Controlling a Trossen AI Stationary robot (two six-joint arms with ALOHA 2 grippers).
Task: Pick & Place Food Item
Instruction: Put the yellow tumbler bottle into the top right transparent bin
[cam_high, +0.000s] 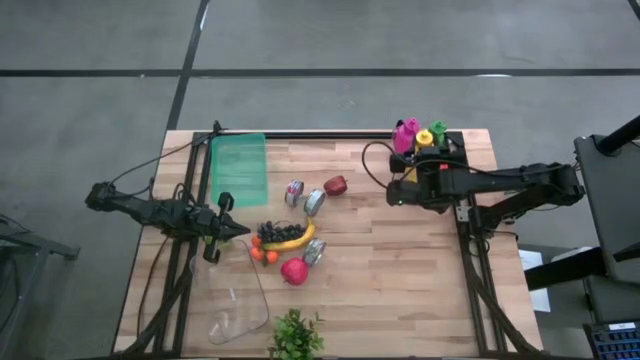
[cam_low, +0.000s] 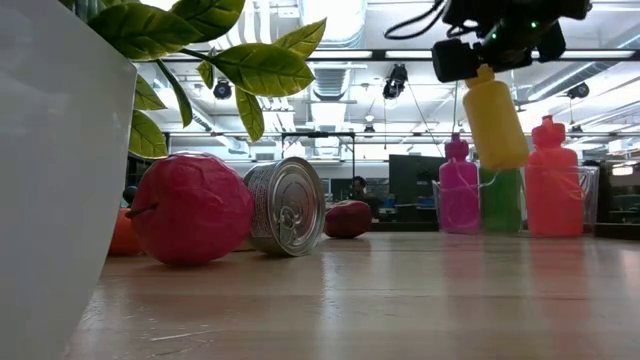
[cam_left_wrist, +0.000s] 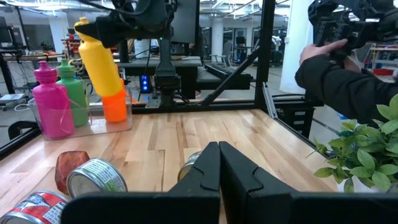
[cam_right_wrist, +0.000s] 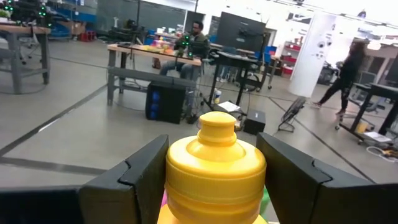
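The yellow squeeze bottle (cam_low: 495, 115) hangs in the air at the table's far right corner, held by my right gripper (cam_low: 488, 52). It also appears as the yellow bottle (cam_left_wrist: 99, 59) in the left wrist view and as the yellow cap (cam_high: 424, 137) from above. Below it a clear bin (cam_left_wrist: 81, 121) holds a pink bottle (cam_left_wrist: 50, 99), a green bottle (cam_left_wrist: 73, 92) and an orange bottle (cam_left_wrist: 115, 107). My left gripper (cam_left_wrist: 219, 167) is shut and empty, well above the table's left side beside the fruit. My right gripper pinches the yellow bottle at its shoulder (cam_right_wrist: 214, 168), just under the cap, with one finger (cam_right_wrist: 140, 177) on each side. The fingers lie level. The bottle hangs below them, slightly tilted, its lower end still below the tops of the other bottles.
In the table's middle lie tin cans (cam_high: 314, 201), a dark red fruit (cam_high: 336, 185), grapes and a banana (cam_high: 290, 238), small oranges (cam_high: 262, 254) and a pink fruit (cam_high: 294, 270). A green tray (cam_high: 240, 168) sits far left, a clear tub (cam_high: 240, 312) and a plant (cam_high: 296, 336) near. A person's sleeve (cam_left_wrist: 336, 81) shows beyond the right side.
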